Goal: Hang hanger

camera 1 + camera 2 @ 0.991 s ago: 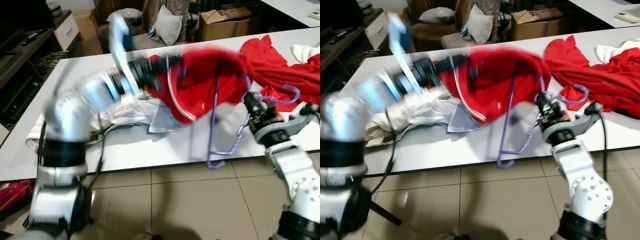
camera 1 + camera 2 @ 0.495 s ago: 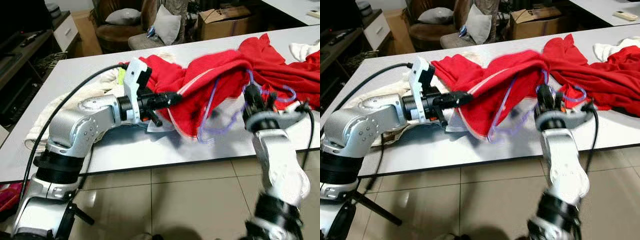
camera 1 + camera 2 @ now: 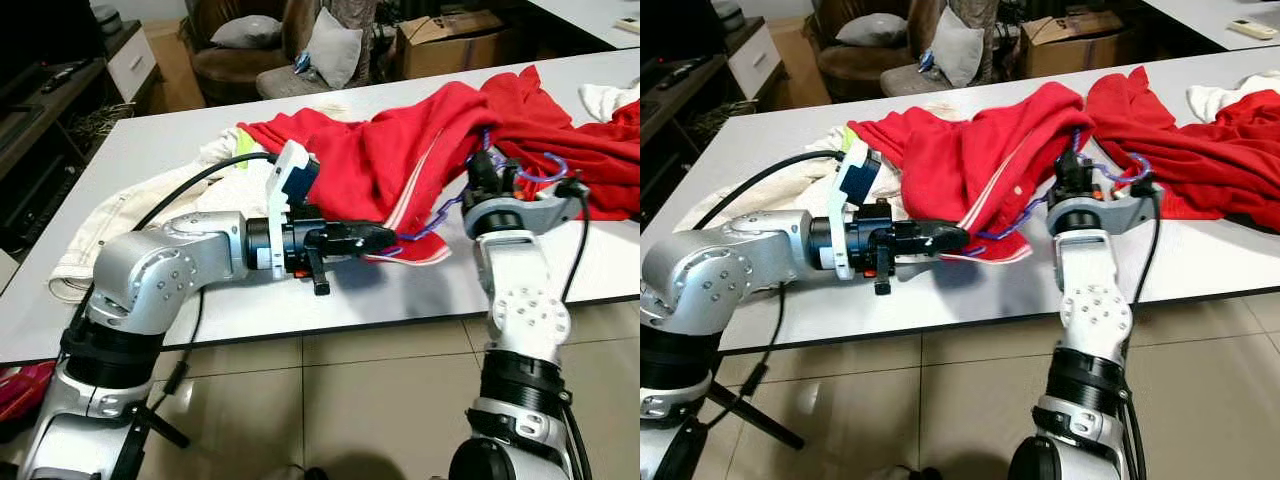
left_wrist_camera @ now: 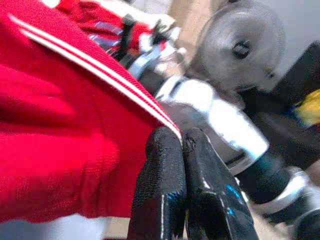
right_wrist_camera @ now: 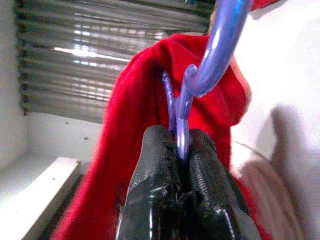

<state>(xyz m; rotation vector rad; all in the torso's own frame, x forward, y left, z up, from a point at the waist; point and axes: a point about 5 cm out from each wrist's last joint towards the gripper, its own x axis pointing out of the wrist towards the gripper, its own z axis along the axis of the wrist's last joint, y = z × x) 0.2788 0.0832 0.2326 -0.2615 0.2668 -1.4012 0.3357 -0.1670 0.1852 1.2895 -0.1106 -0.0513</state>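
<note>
A red shirt with a white-striped hem [image 3: 400, 165] lies draped over a purple plastic hanger [image 3: 445, 205] on the white table [image 3: 400, 290]. My left gripper [image 3: 375, 237] is shut on the shirt's hem near the table's front; the wrist view shows the hem [image 4: 125, 85] pinched between its fingertips [image 4: 165, 165]. My right gripper [image 3: 485, 170] points level beside the shirt, shut on the hanger's neck just below the hook [image 3: 545, 170]; the right wrist view shows the purple hook [image 5: 220, 40] rising from between its fingers [image 5: 155, 170]. Most of the hanger is hidden under the cloth.
More red clothing [image 3: 590, 150] is heaped at the right of the table, and white and cream garments [image 3: 130, 210] lie at the left. A cardboard box [image 3: 450, 40], cushions and an armchair [image 3: 240, 55] stand beyond the table. Tiled floor [image 3: 350, 400] lies below the front edge.
The left arm has come down: the shirt and hanger, held up a second ago, now rest on the table. The left gripper moved right and lower; the right gripper drew in toward the shirt.
</note>
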